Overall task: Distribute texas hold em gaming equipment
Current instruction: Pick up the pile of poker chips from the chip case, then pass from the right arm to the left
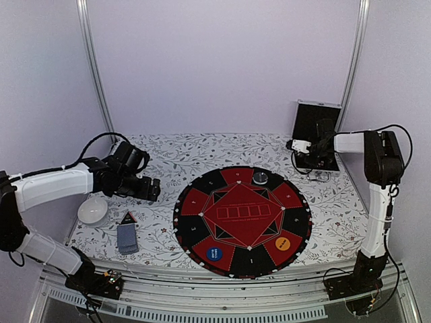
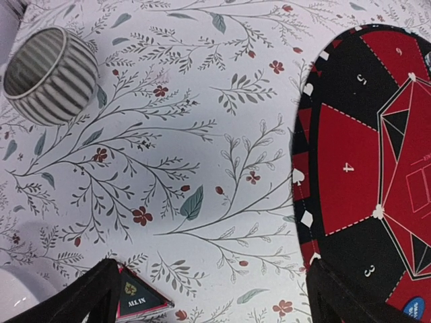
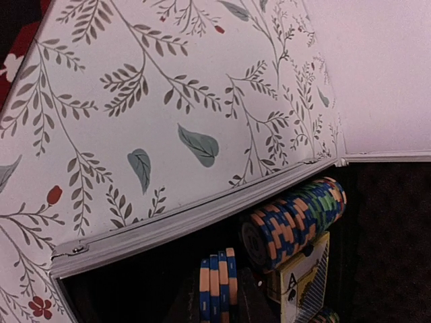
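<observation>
The distribution is judged to be at an early stage. On the round poker mat point(image 1: 202, 232) the blue marker disc point(image 1: 213, 254) and the orange marker disc point(image 1: 283, 243) are seen laid on two near segments, and one small round piece point(image 1: 260, 177), too small to be identified, is seen at the far edge. No card is seen in the row of boxes at the mat's centre. The playing cards point(image 1: 127, 237) are found as a stack on the flowered tablecloth point(image 2: 202, 101), left of the mat and just beside the triangular "ALL IN" token point(image 2: 138, 297). The poker chips point(image 3: 293, 222) are mostly kept in the open black case point(image 3: 188, 225) at the far right corner, beside a face-up ace. The right gripper point(image 3: 217, 299) is reached into that case and is clamped on a few orange-and-blue chips point(image 3: 217, 272) held on edge. The left gripper point(image 2: 210, 269) is held wide apart and empty above the cloth, with the ribbed cup point(image 2: 48, 74) well off to one side. The sharing out of chips to the seats and the dealing of cards are judged not yet done.
</observation>
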`<state>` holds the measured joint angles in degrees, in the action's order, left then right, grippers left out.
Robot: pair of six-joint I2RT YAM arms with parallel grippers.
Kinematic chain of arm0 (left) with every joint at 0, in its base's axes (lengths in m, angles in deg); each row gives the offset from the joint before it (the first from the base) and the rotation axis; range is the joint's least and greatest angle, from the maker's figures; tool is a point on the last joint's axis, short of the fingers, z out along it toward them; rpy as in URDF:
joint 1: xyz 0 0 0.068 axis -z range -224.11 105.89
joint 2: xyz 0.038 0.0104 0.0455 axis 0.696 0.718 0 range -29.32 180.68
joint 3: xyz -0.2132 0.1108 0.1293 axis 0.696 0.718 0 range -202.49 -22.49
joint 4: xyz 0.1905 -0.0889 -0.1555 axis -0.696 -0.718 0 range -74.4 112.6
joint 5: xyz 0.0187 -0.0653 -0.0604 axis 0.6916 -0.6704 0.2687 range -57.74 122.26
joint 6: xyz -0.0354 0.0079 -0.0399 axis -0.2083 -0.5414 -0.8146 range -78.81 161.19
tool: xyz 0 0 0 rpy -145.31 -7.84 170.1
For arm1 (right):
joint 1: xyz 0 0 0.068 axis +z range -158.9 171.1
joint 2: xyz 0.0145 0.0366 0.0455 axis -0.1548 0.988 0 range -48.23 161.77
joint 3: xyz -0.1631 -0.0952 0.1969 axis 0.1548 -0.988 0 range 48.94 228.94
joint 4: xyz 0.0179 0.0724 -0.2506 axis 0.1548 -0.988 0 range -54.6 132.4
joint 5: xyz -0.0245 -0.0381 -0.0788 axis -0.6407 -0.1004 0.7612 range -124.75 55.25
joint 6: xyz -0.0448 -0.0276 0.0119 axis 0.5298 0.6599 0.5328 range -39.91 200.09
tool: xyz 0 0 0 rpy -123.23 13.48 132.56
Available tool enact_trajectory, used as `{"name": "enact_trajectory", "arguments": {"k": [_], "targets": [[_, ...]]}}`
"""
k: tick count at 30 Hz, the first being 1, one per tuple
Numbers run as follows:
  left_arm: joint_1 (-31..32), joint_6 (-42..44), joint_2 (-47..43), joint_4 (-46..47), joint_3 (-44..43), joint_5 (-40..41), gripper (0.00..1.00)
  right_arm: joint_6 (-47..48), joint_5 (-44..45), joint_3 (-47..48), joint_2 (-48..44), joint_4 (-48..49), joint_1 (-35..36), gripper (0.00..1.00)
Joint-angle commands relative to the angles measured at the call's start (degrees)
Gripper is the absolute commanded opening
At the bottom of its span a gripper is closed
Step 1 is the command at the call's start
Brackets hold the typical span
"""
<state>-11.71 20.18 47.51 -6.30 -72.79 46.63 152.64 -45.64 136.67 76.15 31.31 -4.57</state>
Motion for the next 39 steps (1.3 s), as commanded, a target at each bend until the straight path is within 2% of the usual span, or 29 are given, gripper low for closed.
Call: {"name": "enact_trajectory", "arguments": {"k": [1,4,7,10,17,20,22,25,28,33,39], "targets": [[0.0,0.1,-2.7,2.0,1.6,-0.6,0.98,-6.7,-4.0,0.3,-6.3,-0.7,-0.5,0.02],[0.1,0.8,-5.0,3.5,2.5,-1.1,0.98,-9.5,-4.6,0.9,-7.9,-0.2,-0.8,0.02],[0.4,2.1,-8.3,6.6,3.5,-2.9,0.97,-16.7,-6.8,2.3,-10.8,-0.2,-0.8,0.02],[2.1,5.0,-12.6,12.8,5.5,-4.5,0.95,-28.2,-13.0,2.4,-15.6,0.6,-0.7,0.02],[11.4,22.8,-20.4,34.9,11.8,-6.4,0.88,-62.8,-27.9,-1.8,-24.8,3.5,3.1,0.02],[16.0,33.0,-19.6,42.8,12.9,-6.7,0.89,-75.3,-34.7,-4.0,-26.4,3.4,6.6,0.02],[18.3,39.0,-16.7,45.3,12.3,-7.4,0.91,-80.1,-37.0,-4.9,-26.9,1.4,10.0,0.02],[21.0,46.0,-10.5,45.3,9.2,-8.4,0.95,-81.9,-39.0,-4.9,-26.8,-3.6,16.3,0.02],[22.4,49.4,-4.7,47.3,7.0,-8.8,0.97,-83.5,-40.8,-5.8,-27.0,-6.7,21.6,0.02],[22.9,48.4,0.8,54.2,6.5,-11.9,0.98,-88.7,-40.7,-9.3,-26.9,-6.0,29.4,0.02],[23.2,45.3,6.3,54.6,3.8,-13.0,0.97,-92.7,-44.8,-10.9,-24.1,-3.3,35.1,0.02]]}}
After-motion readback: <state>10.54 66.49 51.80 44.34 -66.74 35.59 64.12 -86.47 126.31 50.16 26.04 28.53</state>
